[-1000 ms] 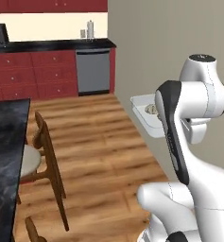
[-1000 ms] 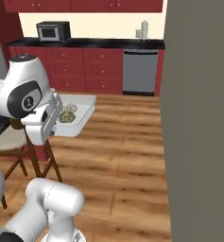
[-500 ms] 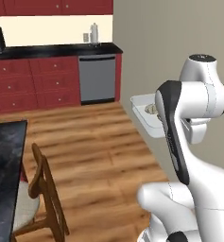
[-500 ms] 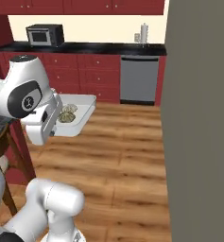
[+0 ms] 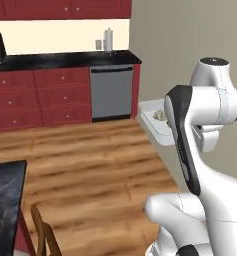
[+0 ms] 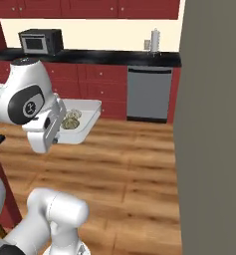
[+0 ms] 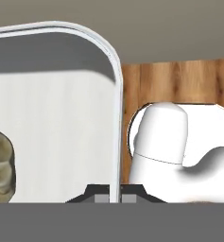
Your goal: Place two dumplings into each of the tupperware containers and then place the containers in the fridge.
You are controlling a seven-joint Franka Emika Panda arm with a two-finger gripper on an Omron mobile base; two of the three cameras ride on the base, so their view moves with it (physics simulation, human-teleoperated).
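Observation:
A white tupperware container [image 6: 87, 121] hangs level in the air in front of my arm, held by its near rim. Two dumplings [image 6: 69, 121] lie in it. From the left base view the same container [image 5: 151, 120] peeks out from behind my forearm, with a dumpling [image 5: 160, 116] inside. In the hand view my gripper [image 7: 115, 196] is shut on the container's rim [image 7: 117, 118], and one dumpling [image 7: 0, 165] sits at the left edge. The wall [image 6: 211, 124] shows as a tall plain grey side on the right, close to me.
Red cabinets with a black counter run along the back wall, with a grey dishwasher [image 6: 148, 94] and a microwave [image 6: 40, 41]. A dark-topped table [image 5: 5, 200] and a wooden chair [image 5: 42, 235] stand at the lower left. Wooden floor lies open between.
The whole picture has shifted, so the base has moved: table and chair slide toward the lower left, the back counter looms larger. The container stays held the same way.

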